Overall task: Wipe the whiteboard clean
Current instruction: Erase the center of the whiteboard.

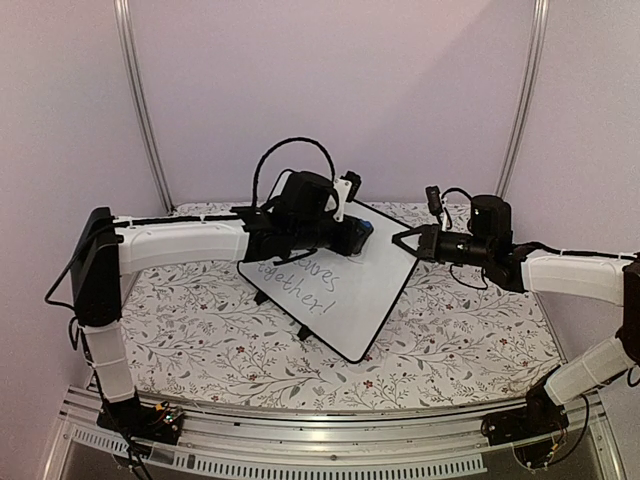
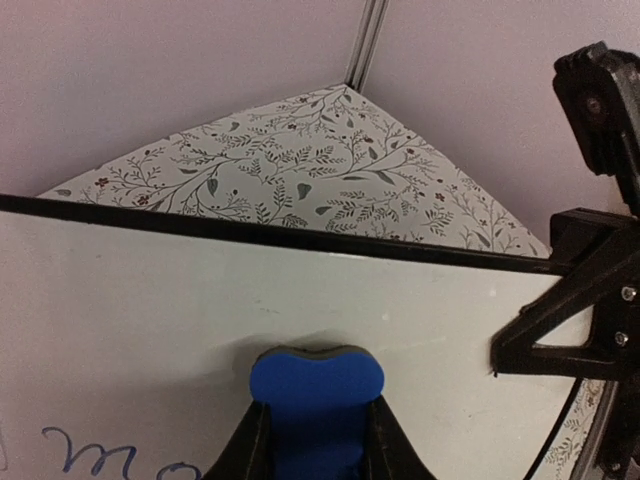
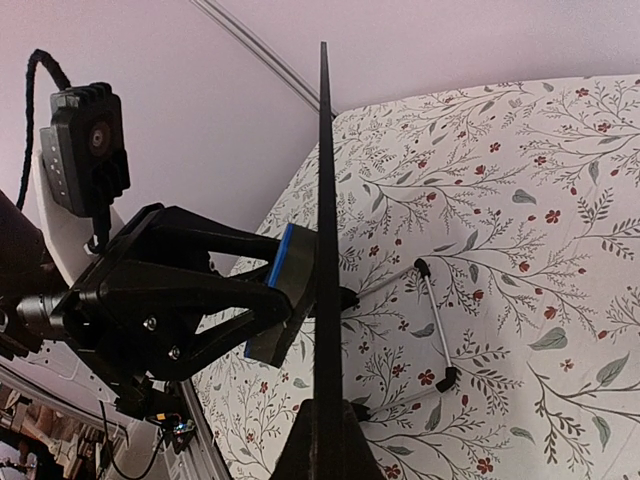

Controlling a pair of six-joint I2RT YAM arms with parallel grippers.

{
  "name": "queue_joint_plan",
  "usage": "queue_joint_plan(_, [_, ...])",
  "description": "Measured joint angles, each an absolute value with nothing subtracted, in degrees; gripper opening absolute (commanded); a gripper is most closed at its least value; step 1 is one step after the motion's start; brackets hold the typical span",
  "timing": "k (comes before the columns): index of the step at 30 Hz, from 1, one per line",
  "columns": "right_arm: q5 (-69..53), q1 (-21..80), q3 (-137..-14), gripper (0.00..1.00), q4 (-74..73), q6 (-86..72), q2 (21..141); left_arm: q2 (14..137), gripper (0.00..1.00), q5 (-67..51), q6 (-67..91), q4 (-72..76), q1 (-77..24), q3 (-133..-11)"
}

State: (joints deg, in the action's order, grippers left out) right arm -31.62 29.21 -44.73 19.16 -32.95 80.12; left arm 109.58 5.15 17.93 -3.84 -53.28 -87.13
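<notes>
The whiteboard (image 1: 360,300) stands tilted on the table, with blue-grey handwriting (image 1: 298,280) on its lower left part. My left gripper (image 1: 352,236) is shut on a small blue eraser (image 1: 364,230), whose dark felt side is pressed against the board's upper area. In the left wrist view the eraser (image 2: 316,385) sits on bare white board (image 2: 150,320), above and right of the writing (image 2: 100,455). My right gripper (image 1: 402,241) is shut on the board's right edge. In the right wrist view that edge (image 3: 325,200) runs up from my gripper (image 3: 327,440), with the eraser (image 3: 290,285) touching its left face.
The table has a floral cloth (image 1: 460,340). The board's wire stand with black feet (image 3: 440,330) rests on the cloth behind it. White walls and metal posts (image 1: 140,100) close the back. My right gripper's black fingers (image 2: 570,320) show at the board's edge in the left wrist view.
</notes>
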Motion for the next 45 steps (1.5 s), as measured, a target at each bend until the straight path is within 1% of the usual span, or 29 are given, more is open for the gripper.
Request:
queue_joint_plan(7, [-31.66, 29.21, -44.73, 0.00, 19.33, -33.04, 80.25, 109.38, 0.00, 4.97, 17.78, -3.03, -53.23, -86.48])
queue_joint_plan(12, [-31.81, 29.56, -44.73, 0.00, 19.84, -32.38, 80.31, 106.67, 0.00, 4.71, 18.24, 0.10, -53.25, -80.71])
queue_joint_plan(18, [-31.83, 29.67, -44.73, 0.00, 20.05, -32.12, 80.34, 102.91, 0.00, 4.71, 19.64, 0.32, -53.04, -72.64])
queue_joint_plan(24, [-31.83, 29.71, -44.73, 0.00, 20.27, -32.05, 80.38, 102.10, 0.00, 2.76, 20.45, 0.32, -51.92, -71.26])
queue_joint_plan(29, [-31.59, 29.76, -44.73, 0.00, 20.25, -32.25, 80.38, 103.24, 0.00, 2.22, 19.79, -2.48, -51.83, -74.39])
queue_joint_plan(39, [-31.33, 29.76, -44.80, 0.00, 20.47, -33.08, 80.86, 110.34, 0.00, 3.79, 17.32, -4.54, -52.99, -89.56])
queue_joint_plan(45, [-31.55, 29.76, -45.36, 0.00, 20.56, -33.19, 81.52, 111.24, 0.00, 5.39, 16.03, -5.45, -53.01, -91.79])
